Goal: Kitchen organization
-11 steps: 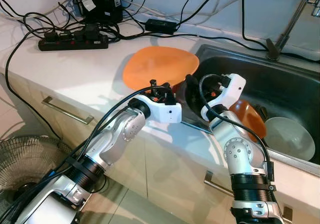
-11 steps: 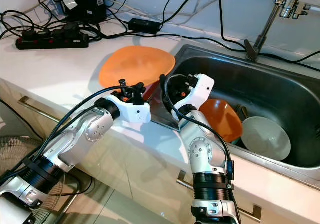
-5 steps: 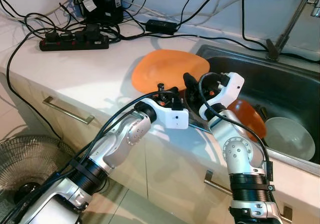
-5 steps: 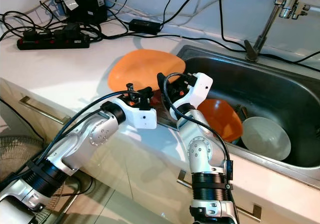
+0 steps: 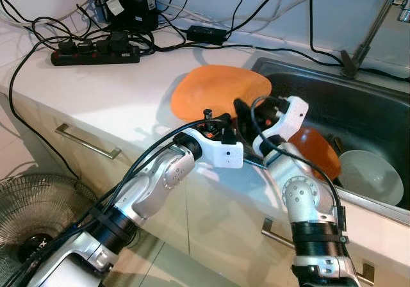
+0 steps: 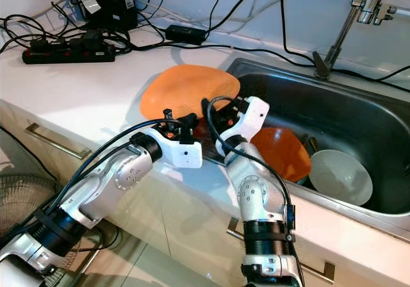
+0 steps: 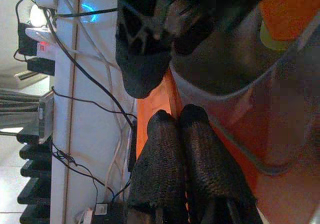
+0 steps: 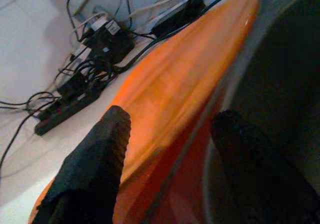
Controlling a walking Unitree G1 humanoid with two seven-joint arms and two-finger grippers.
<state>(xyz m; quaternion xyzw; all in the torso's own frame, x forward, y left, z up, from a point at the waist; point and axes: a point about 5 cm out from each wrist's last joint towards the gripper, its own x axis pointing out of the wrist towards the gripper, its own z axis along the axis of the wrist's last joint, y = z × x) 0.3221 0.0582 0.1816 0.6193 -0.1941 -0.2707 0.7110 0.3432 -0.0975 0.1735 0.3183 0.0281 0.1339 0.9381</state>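
The steel sink (image 6: 359,117) holds an orange bowl (image 6: 286,151) tilted against its near wall and, just beside it toward the tap side, a pale green bowl (image 6: 341,175) sitting upright. Something dark lies between the two bowls, too small to identify.

A large orange plate (image 5: 218,91) is held up above the white desk (image 5: 109,88) right at the sink's left rim, its far edge reaching over the rim. Its near edge is hidden behind both wrists in the head views.

The left gripper (image 7: 177,121) is at the plate's near edge. In the left wrist view its two fingers (image 7: 162,154) are pressed together side by side, with the plate's orange rim running just beyond their tips; part of the rim is pinched between them. A blurred black shape, apparently the other gripper, crowds the space above them.

The right gripper (image 8: 167,134) is over the same edge, beside the sink rim. Its fingers (image 8: 97,156) are spread wide, one over the plate's orange surface and the other toward the dark sink side, holding nothing.

At the back of the desk a black power strip (image 5: 96,50) and a tangle of black cables (image 5: 211,8) run along the wall. The faucet (image 6: 349,24) is cut off at the top edge. A floor fan (image 5: 32,210) is partly cut off at the lower left, below the cabinet handle (image 5: 86,141).
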